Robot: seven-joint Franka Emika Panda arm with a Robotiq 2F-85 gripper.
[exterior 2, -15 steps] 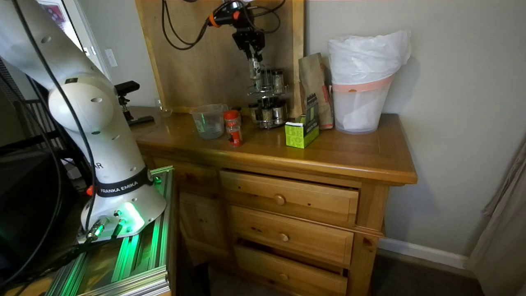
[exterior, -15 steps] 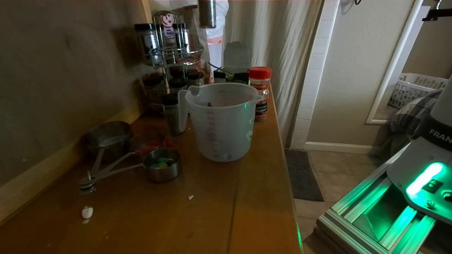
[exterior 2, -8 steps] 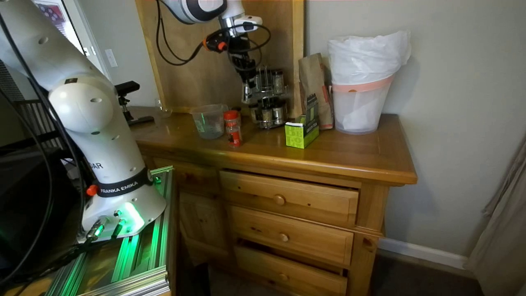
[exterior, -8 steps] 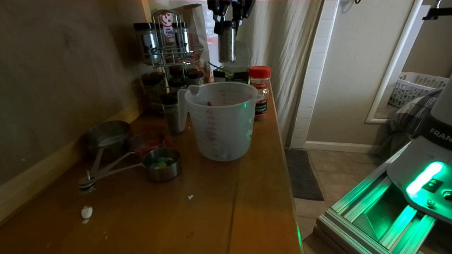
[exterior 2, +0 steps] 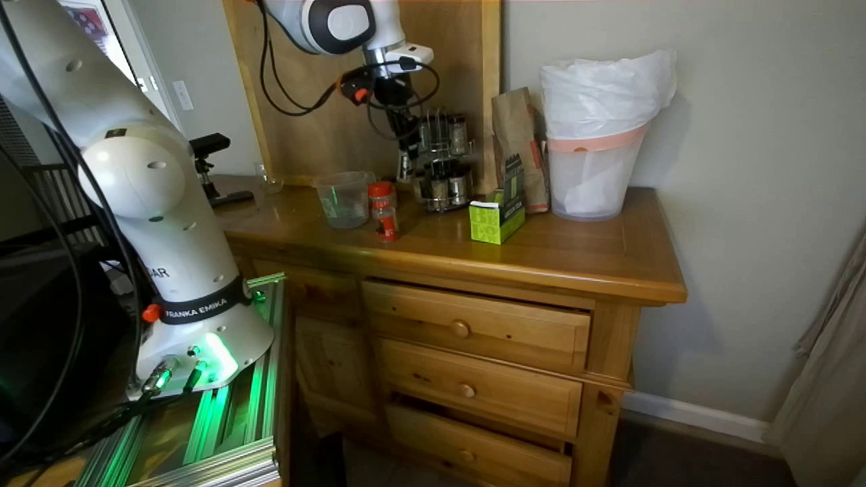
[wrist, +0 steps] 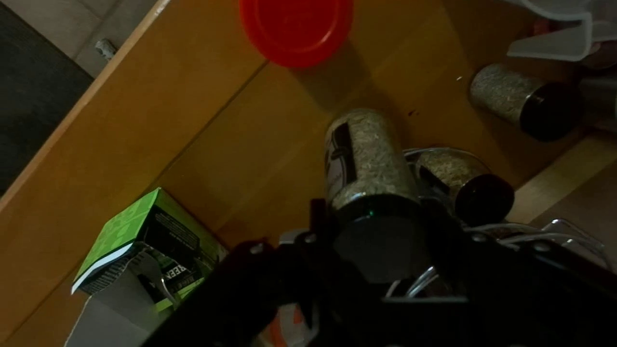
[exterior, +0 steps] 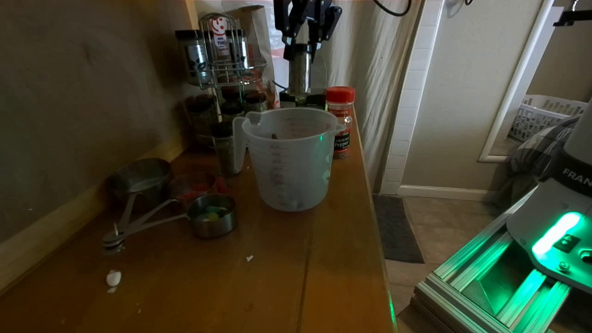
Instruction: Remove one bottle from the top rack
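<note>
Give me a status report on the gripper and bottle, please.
Gripper shut on one bottle. Bottle off the top rack, held above the cabinet top. Red-lidded pepper shaker and measuring jug nearby, possible obstacles.

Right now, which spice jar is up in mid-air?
The dark-lidded jar held by the gripper; the other jars in view sit on the rack or counter.

Label (wrist: 341,155) on held jar (wrist: 376,168) illegible

Arm (exterior 2: 152,186) leans way up and out of sight top left in an exterior view, wrist (exterior 2: 385,34) hangs in from above, fingers (exterior: 290,52) pointed down and gripping, base light (exterior 2: 220,355) glowing green.
</note>
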